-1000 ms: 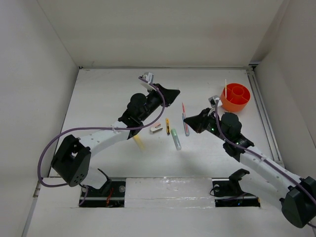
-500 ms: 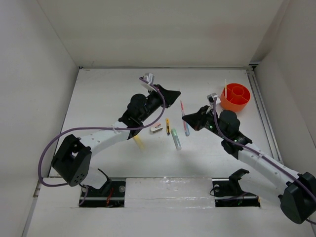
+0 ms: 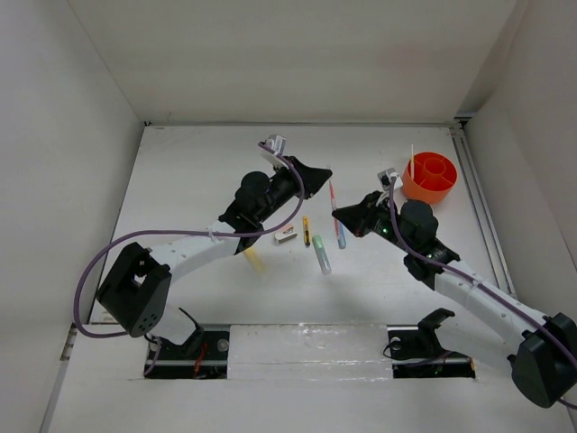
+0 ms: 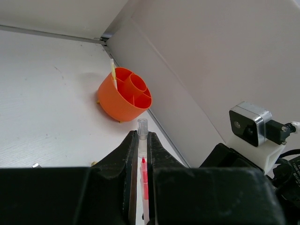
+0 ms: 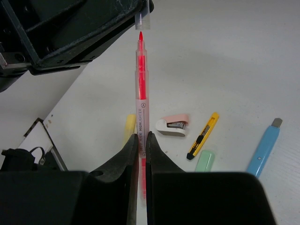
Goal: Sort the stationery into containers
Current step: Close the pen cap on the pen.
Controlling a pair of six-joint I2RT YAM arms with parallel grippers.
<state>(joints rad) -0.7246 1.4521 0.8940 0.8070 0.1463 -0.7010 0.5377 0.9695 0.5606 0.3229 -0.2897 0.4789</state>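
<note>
My right gripper (image 5: pixel 142 136) is shut on a thin red highlighter (image 5: pixel 141 79), held off the table with its bare tip pointing at my left gripper (image 3: pixel 317 174). My left gripper (image 4: pixel 142 136) is shut on a small clear cap (image 4: pixel 142 127). The red tip (image 4: pixel 143 162) lies below the left jaws, just short of the cap's mouth. On the table below lie a blue pen (image 3: pixel 341 236), a pale green stick (image 3: pixel 321 255), a yellow-black cutter (image 3: pixel 306 231), a pink-and-white stapler (image 5: pixel 172 124) and a yellow stick (image 3: pixel 254 260). The orange cup (image 3: pixel 430 178) stands at the far right.
The orange cup (image 4: pixel 123 93) has inner compartments, and a thin pale stick (image 4: pixel 113 72) stands in one. White walls close in the table on the left, back and right. A metal rail (image 3: pixel 479 207) runs along the right edge.
My right gripper has barely moved the red highlighter, keeping its tip near the cap in my left gripper. The left gripper has shifted slightly.
</note>
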